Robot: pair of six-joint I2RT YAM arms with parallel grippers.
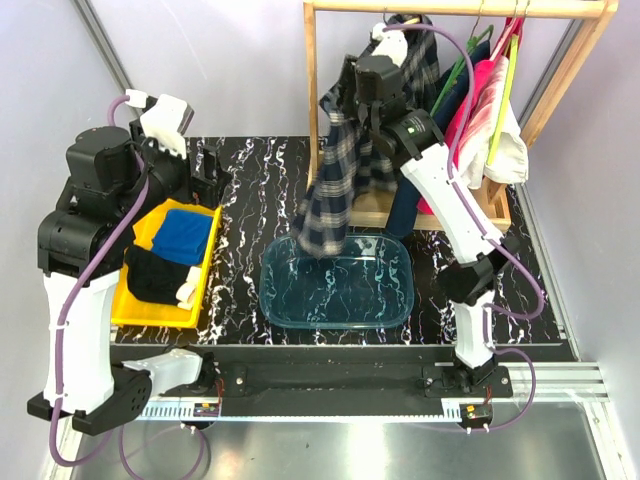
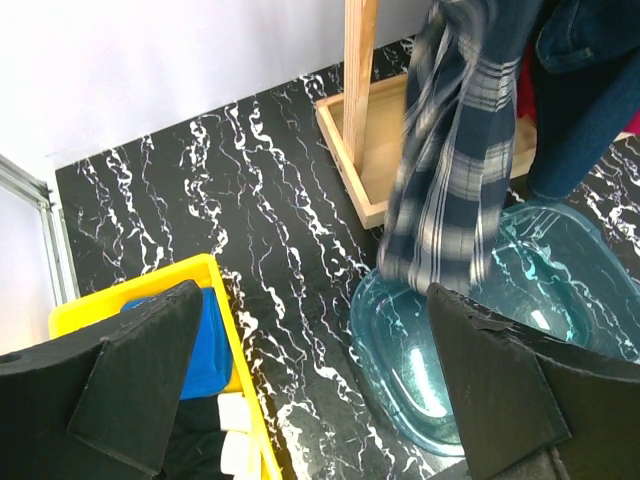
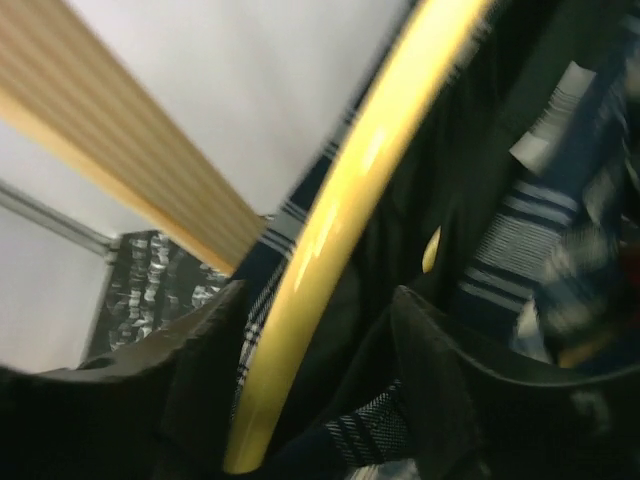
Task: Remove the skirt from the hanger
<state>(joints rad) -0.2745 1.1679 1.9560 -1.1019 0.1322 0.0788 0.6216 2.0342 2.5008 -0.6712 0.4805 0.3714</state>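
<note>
The tartan skirt point(image 1: 335, 180) hangs from the wooden rail, its hem dangling over a clear blue tub; the left wrist view shows its lower folds point(image 2: 450, 170). The pale yellow hanger point(image 3: 340, 240) shows its arch close up in the right wrist view, with dark skirt cloth point(image 3: 500, 270) draped over it. My right gripper point(image 3: 318, 300) is raised to the rail point(image 1: 405, 25). Its jaws are partly closed, one on each side of the hanger arch and the cloth, with a gap still showing. My left gripper point(image 1: 208, 168) is open and holds nothing, hovering over the table by the yellow tray point(image 2: 310, 400).
A clear blue tub point(image 1: 390, 300) lies under the skirt. A yellow tray point(image 1: 135, 310) with blue and black folded clothes sits at the left. The wooden rack point(image 1: 315, 100) also carries red, white and denim garments point(image 1: 480, 110) on other hangers.
</note>
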